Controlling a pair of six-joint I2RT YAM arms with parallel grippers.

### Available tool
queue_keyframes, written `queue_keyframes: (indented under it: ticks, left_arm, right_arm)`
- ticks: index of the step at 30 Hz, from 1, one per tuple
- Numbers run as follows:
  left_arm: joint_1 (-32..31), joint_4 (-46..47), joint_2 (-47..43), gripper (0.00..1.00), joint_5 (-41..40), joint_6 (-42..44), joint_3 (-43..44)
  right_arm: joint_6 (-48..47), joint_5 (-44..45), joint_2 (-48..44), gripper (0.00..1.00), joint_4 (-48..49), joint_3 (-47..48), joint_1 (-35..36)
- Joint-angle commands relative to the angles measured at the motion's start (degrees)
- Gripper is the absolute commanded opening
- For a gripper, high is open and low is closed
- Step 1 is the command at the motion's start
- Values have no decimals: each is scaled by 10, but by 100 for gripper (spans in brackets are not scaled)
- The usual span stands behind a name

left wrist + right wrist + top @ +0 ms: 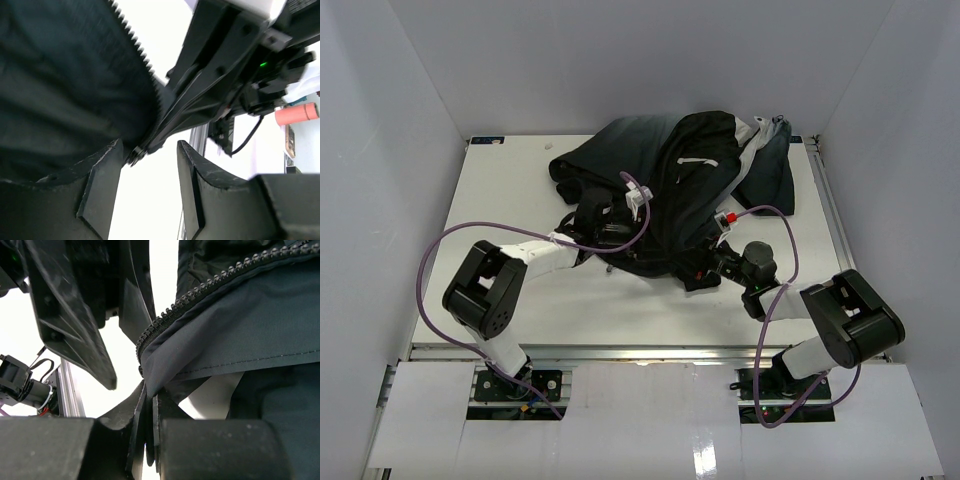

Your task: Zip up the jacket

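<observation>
The dark jacket (pixel 695 170) lies crumpled at the back middle of the table (pixel 520 180), its lower hem hanging toward the arms. In the left wrist view its fabric (pixel 60 90) fills the left, edged by zipper teeth (pixel 134 44). My left gripper (pixel 149 172) is open, nothing between its fingers, and the zipper's bottom end (pixel 134 154) sits at the tip of the left finger (pixel 97 190). My right gripper (pixel 150 407) is shut on the jacket's hem just below the zipper teeth (pixel 200 290). Seen from above, the left gripper (pixel 618 243) and the right gripper (pixel 700 270) meet under the hem.
The two grippers are close together: the right arm's housing (pixel 220 70) fills the left wrist view, and the left gripper's fingers (pixel 75 325) hang in the right wrist view. Purple cables (pixel 430 265) loop beside both arms. White walls enclose the table on three sides.
</observation>
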Motion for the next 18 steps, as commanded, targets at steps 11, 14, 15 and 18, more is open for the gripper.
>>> queue_keyframes:
  ticks: [11, 14, 15, 18]
  left_arm:
    - [64, -219, -2, 62, -409, -6, 139]
    - [99, -233, 30, 62, -425, -10, 191]
    - [104, -235, 48, 62, -420, -8, 214]
    - [112, -240, 114, 63, -393, -34, 290]
  right_arm:
    - [-60, 87, -57, 8, -98, -12, -2]
    - [-72, 101, -66, 8, -109, -24, -2]
    - [-77, 103, -69, 8, -112, -25, -2]
    - [-84, 99, -73, 8, -112, -28, -2]
